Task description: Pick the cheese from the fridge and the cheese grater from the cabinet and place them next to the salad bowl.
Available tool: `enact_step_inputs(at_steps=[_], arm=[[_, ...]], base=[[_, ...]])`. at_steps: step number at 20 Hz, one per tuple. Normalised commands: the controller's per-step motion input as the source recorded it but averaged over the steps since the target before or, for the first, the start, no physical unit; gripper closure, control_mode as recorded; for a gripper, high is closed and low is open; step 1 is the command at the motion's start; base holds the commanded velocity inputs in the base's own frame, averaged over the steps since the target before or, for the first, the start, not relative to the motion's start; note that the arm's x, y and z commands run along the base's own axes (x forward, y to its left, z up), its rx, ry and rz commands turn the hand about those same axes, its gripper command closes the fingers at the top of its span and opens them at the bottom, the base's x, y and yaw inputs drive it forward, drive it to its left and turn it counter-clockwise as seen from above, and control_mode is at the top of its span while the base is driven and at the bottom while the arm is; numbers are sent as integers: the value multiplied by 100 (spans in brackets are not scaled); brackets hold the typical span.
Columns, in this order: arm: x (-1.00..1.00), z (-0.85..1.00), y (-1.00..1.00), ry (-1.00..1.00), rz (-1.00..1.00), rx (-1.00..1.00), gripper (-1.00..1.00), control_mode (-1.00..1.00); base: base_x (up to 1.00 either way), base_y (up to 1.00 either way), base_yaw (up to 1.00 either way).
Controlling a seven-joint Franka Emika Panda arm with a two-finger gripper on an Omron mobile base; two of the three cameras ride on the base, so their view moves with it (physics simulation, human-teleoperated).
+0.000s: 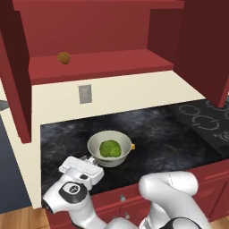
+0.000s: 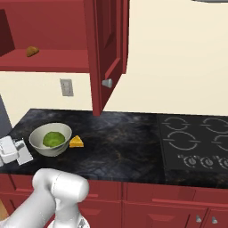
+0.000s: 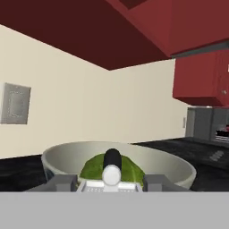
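I've got the gripper [image 1: 91,163] low over the black counter [image 2: 120,142], just near-left of the salad bowl [image 1: 110,149], jaws wide open around the cheese grater [image 3: 111,172]; the hand view shows its handle between the fingers. The cheese [image 2: 76,142] lies on the counter touching the bowl's right side. The cabinet [image 1: 94,67] stands open, a brown ball [image 1: 63,57] on its shelf.

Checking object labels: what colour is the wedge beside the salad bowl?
Yellow-orange; the cheese shows best in the right base view, right of the salad bowl.
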Motion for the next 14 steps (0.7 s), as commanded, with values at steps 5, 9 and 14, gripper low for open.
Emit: enact_step_inputs(at_steps=[5,9,14], arm=[[7,-17,6,-18,0,0,100,-100],[18,-19,0,-13,0,0,100,-100],[24,-6,0,-2,-1,0,100,-100]], base=[[0,0,0],[0,0,0],[0,0,0]])
